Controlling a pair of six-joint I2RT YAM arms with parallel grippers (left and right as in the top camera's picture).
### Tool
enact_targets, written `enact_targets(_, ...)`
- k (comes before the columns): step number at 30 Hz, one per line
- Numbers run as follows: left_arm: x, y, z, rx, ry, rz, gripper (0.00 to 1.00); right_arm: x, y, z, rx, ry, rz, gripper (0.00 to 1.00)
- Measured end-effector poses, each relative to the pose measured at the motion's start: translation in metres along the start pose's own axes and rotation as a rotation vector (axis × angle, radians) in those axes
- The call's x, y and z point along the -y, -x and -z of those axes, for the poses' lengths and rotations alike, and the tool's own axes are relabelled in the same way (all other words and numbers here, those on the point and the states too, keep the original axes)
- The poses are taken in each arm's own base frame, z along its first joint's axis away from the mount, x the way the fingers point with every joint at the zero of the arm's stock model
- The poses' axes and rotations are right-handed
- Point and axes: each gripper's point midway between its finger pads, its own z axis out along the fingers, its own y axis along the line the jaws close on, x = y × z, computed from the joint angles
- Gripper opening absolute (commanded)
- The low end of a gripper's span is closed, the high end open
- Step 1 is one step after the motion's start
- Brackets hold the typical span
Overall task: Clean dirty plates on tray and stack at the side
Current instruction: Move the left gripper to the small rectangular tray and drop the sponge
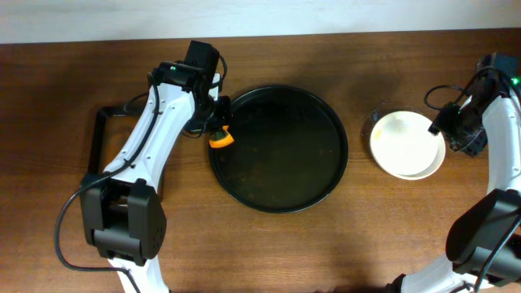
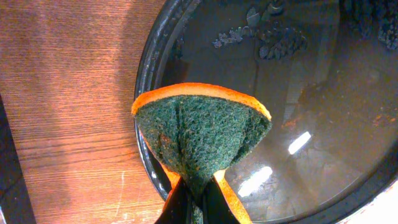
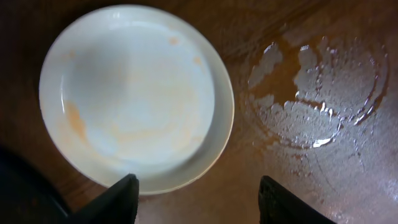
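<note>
On the table [image 1: 326,244], only its wrist view shows stains [image 3: 78,121] on the plate [image 3: 137,93] under the spread right gripper [image 3: 198,182]; downturned left gripper [image 2: 193,208] clamps a sponge [image 2: 199,130]

In the overhead view the tray [image 1: 278,149] sits mid-frame on the counter [image 1: 326,244]. The sponge [image 1: 221,138], gripped in the left claw [image 2: 194,208], hangs over the tray's left rim. The plate lies right of the tray, apart from it. A puddle [image 1: 380,114] lies just beside its upper-left edge. The right claw [image 3: 200,193], spread wide, hovers at the plate's edge.
</note>
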Motion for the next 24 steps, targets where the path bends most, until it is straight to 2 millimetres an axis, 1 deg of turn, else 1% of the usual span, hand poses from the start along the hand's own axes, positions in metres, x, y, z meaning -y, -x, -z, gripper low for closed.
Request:
enact_targets(4,-0.008,0.0,0.0,0.002,0.043,0.001,0.01,-0.008,-0.012,0.001,-0.054,0.05,0.04,0.69)
enact_targets(7,-0.025,-0.001,0.002,0.003,0.122,0.011,0.01,-0.017,-0.023,0.002,-0.096,0.101,0.1,0.72)
enact_targets(8,-0.035,-0.001,0.003,0.004,0.154,0.021,0.01,-0.019,-0.025,0.002,-0.103,0.112,0.12,0.73)
enact_targets(10,-0.057,0.003,0.007,0.009,0.205,0.055,0.01,-0.026,-0.029,0.003,-0.115,0.127,0.154,0.73)
enact_targets(12,-0.085,0.009,0.011,0.024,0.252,0.106,0.01,-0.034,-0.033,0.004,-0.119,0.138,0.191,0.73)
enact_targets(14,-0.121,0.015,0.018,0.045,0.309,0.173,0.01,-0.04,-0.037,0.005,-0.126,0.145,0.215,0.73)
enact_targets(17,-0.171,0.025,0.025,0.091,0.371,0.25,0.01,-0.048,-0.042,0.006,-0.131,0.152,0.247,0.73)
enact_targets(18,-0.185,0.025,0.026,0.096,0.386,0.268,0.01,-0.051,-0.043,0.006,-0.133,0.155,0.254,0.74)
enact_targets(20,-0.209,0.019,0.023,0.083,0.409,0.302,0.01,-0.054,-0.046,0.006,-0.136,0.156,0.265,0.74)
enact_targets(22,-0.228,0.011,0.018,0.067,0.426,0.336,0.12,-0.057,-0.047,0.007,-0.136,0.158,0.275,0.74)
enact_targets(23,-0.236,0.005,0.016,0.051,0.433,0.349,0.2,-0.058,-0.047,0.007,-0.136,0.159,0.277,0.74)
enact_targets(24,-0.241,0.001,0.015,0.041,0.437,0.357,0.36,-0.059,-0.048,0.007,-0.137,0.161,0.279,0.74)
